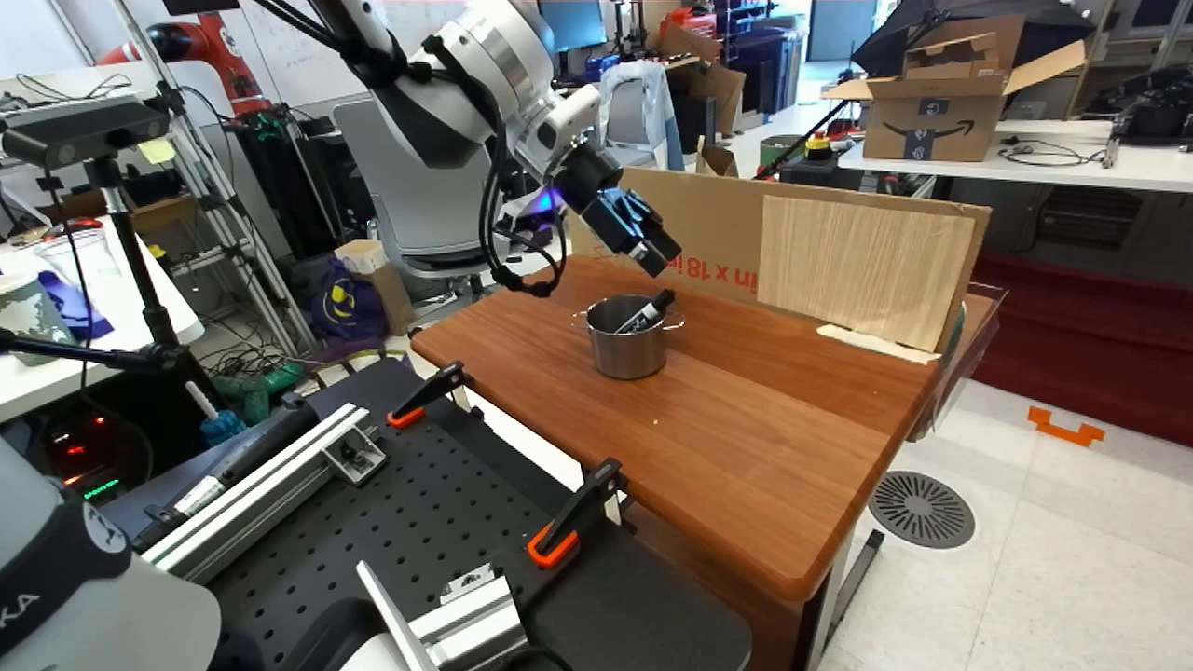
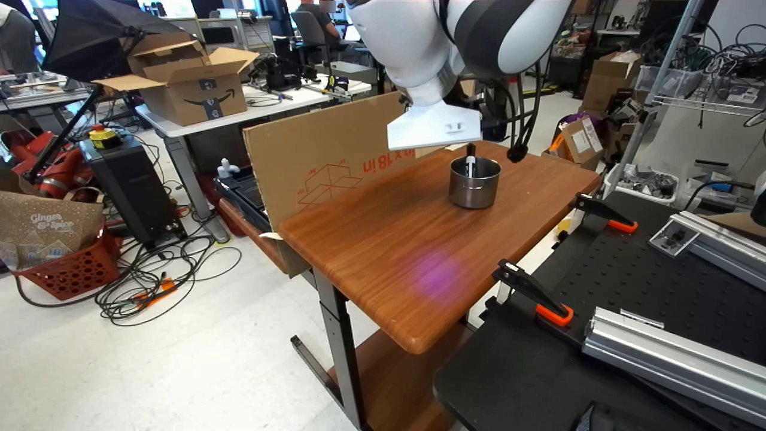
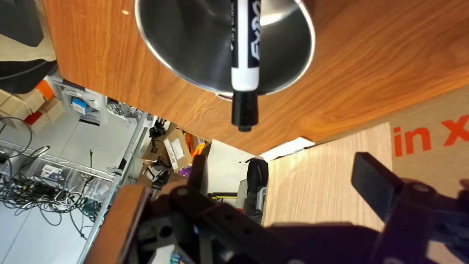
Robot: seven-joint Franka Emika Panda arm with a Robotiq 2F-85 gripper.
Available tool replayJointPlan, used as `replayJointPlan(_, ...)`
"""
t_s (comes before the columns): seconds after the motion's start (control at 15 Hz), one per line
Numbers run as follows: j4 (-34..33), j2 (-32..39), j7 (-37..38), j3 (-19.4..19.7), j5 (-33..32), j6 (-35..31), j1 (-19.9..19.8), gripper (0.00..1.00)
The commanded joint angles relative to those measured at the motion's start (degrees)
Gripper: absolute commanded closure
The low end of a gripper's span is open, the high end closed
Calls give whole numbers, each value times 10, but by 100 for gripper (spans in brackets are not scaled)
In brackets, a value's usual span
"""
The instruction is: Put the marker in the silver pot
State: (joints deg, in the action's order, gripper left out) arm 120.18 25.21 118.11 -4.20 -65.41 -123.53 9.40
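Marker (image 1: 641,319), a single one, sits tilted inside the silver pot (image 1: 629,358), its black cap end out above the rim. Only one pot is in view, with two side handles, and it rests near the middle of the tabletop (image 1: 746,419), well apart from all four corners and between the two long edges. One gripper (image 3: 280,167) hangs higher than the pot, apart from the marker. Its two fingers (image 3: 375,183) are spread wide, and one pale wood-look panel (image 1: 867,270) shows through the gap in the wrist view. That panel stands near a corner, against one cardboard sheet (image 2: 323,161) set along a long edge. Beside the opposite long edge lies a black bench (image 1: 634,596) bearing two clamps (image 2: 531,286) with orange pads and two silver rails (image 2: 682,356).

The pot wall hides the marker's lower end in both exterior views; in the wrist view the top border cuts off both marker and pot, and one handle is partly behind the marker. In an exterior view the fingers are lost behind a flat white piece (image 2: 434,127) of the arm (image 2: 413,42). The arm runs out past the upper border in both exterior views. Lettering on the marker reads "EXPO" in the wrist view, but part of it is out of sight.
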Motion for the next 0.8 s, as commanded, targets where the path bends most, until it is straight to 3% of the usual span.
replayJointPlan(0.0, 37, -59, -9, -10, 22, 10, 2, 0)
replayJointPlan(0.53, 120, -207, -14, -38, 35, -23, 1, 0)
replayJointPlan(0.6, 93, -175, -2, -36, 21, -2, 3, 0)
replayJointPlan(0.73, 100, -187, -3, -38, 21, -2, 3, 0)
